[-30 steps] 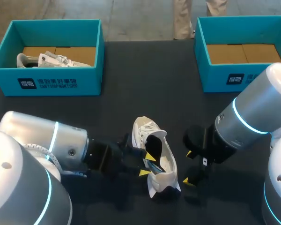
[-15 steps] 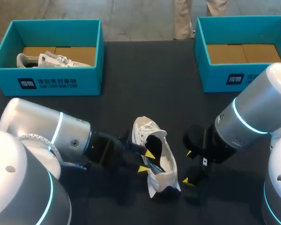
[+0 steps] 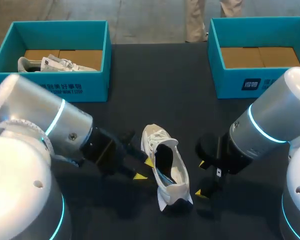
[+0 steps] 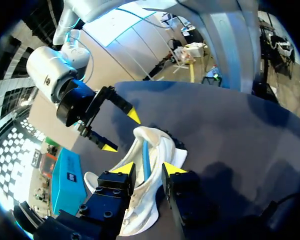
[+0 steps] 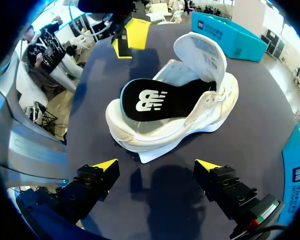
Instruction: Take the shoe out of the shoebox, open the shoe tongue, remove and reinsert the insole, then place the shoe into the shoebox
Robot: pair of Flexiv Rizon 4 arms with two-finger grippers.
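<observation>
The white shoe (image 3: 168, 175) sits on the black table (image 3: 140, 90), with my left gripper (image 3: 144, 169) just beside it on one side and my right gripper (image 3: 202, 179) near it on the other, the left partly open and the right with fingers spread wide apart.

On the dark table (image 3: 160, 85), a second white shoe (image 3: 32, 64) lies inside the left shoebox (image 3: 97, 85).

A robotics lab: left arm (image 3: 45, 120) and right arm (image 3: 270, 125) flank a dark table (image 3: 155, 85) carrying two teal shoeboxes (image 3: 55, 87) (image 3: 230, 82).
</observation>
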